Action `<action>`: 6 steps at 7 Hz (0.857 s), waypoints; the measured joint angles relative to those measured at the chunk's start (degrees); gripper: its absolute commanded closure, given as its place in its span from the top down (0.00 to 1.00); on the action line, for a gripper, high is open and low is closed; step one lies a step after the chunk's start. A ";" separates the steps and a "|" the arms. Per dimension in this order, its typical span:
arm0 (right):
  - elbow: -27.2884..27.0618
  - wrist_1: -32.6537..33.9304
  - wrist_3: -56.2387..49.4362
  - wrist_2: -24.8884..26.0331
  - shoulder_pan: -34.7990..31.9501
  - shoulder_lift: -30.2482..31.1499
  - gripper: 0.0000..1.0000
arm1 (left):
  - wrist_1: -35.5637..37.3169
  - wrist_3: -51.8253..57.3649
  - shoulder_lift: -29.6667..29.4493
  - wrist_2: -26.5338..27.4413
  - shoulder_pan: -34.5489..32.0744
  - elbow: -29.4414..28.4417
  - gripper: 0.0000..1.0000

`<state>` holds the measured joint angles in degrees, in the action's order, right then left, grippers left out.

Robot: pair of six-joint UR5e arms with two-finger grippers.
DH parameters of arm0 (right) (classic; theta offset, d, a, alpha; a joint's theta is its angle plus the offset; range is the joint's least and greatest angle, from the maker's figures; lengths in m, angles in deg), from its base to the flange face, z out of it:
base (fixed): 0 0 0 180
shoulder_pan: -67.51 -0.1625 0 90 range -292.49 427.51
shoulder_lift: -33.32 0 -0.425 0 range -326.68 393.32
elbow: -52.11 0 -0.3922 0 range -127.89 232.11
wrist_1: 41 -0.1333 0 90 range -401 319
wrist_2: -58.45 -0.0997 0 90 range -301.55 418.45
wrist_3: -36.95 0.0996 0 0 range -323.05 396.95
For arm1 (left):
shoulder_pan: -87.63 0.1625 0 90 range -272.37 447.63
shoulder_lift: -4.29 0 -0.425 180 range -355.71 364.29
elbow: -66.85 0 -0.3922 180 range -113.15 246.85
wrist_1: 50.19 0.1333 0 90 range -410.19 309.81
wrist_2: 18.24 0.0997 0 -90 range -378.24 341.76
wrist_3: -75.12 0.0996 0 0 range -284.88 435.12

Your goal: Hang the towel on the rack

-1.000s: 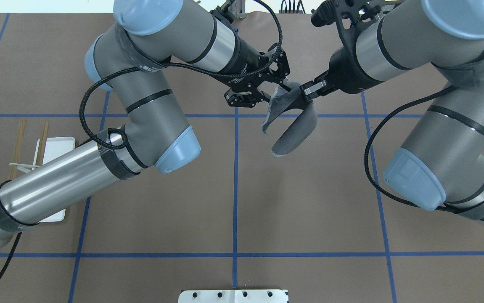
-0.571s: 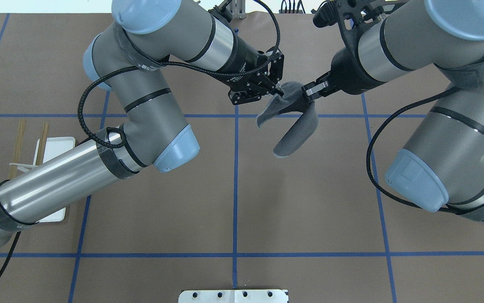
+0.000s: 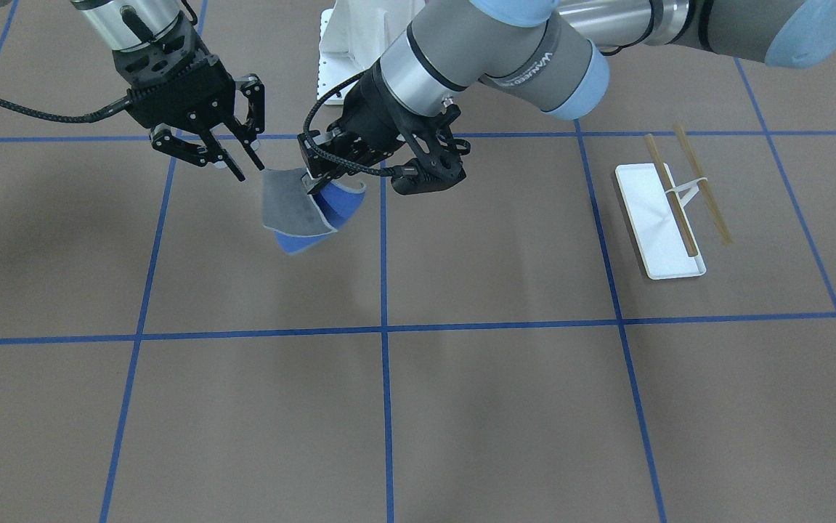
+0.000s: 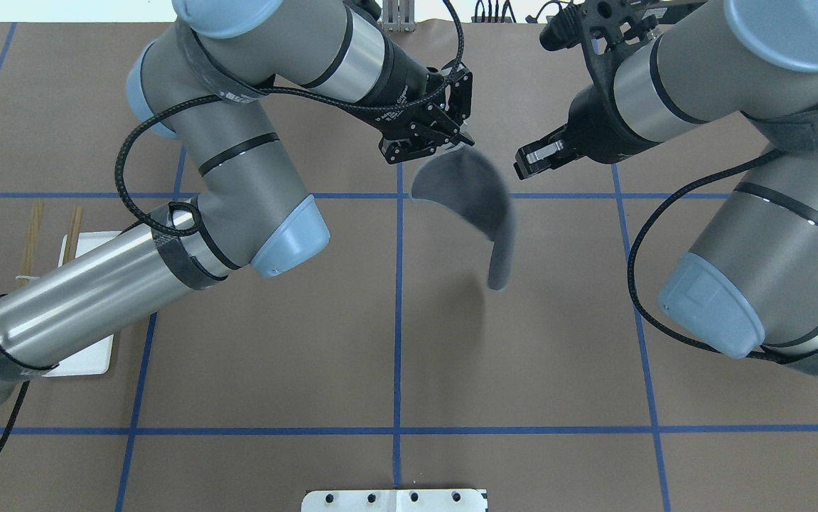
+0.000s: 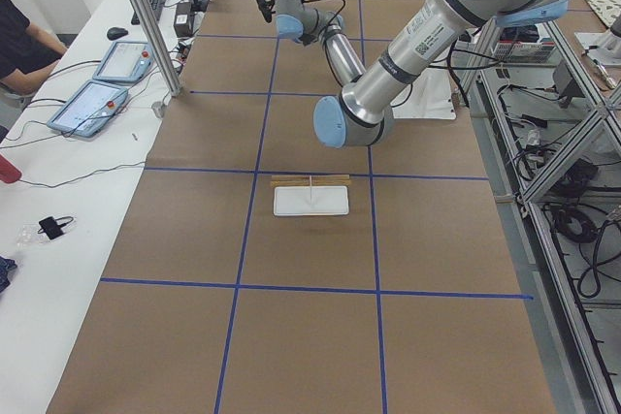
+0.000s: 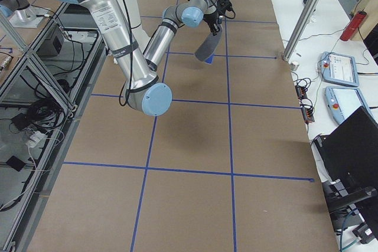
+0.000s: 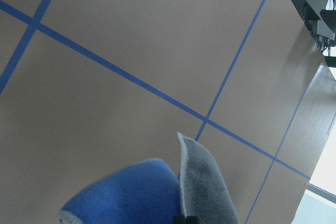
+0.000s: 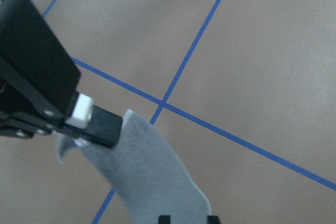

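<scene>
The towel hangs from one corner in my left gripper, which is shut on it above the table's far middle. In the front-facing view the towel shows its grey face with the blue face curling behind. My left gripper pinches its top edge. My right gripper is open and empty, just right of the towel and apart from it. Its spread fingers are near the towel's upper corner. The rack, a white tray with two wooden rods, stands far to my left, partly hidden under my left arm.
A white bolted plate sits at the table's near edge. The brown table carries a blue tape grid. Tablets and an operator are at the far side bench.
My right gripper has let go of the towel and drawn back to the right. The towel now hangs from my left gripper alone, unfolded downward. My left gripper has shifted slightly away and up.
</scene>
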<state>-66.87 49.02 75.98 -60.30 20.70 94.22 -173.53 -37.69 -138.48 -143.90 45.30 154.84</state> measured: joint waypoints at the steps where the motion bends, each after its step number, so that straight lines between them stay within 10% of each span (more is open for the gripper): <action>1: -0.06 0.20 0.57 -0.61 -0.72 1.05 1.00 | 0.54 -0.07 0.93 -2.63 -1.48 0.99 0.00; 6: 3.30 11.59 -2.39 -17.92 -17.39 6.93 1.00 | 0.80 4.45 17.50 -20.45 -14.88 13.48 0.00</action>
<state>-63.58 60.61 73.58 -78.22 3.30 101.14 -172.73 -33.25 -120.98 -164.35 30.42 168.33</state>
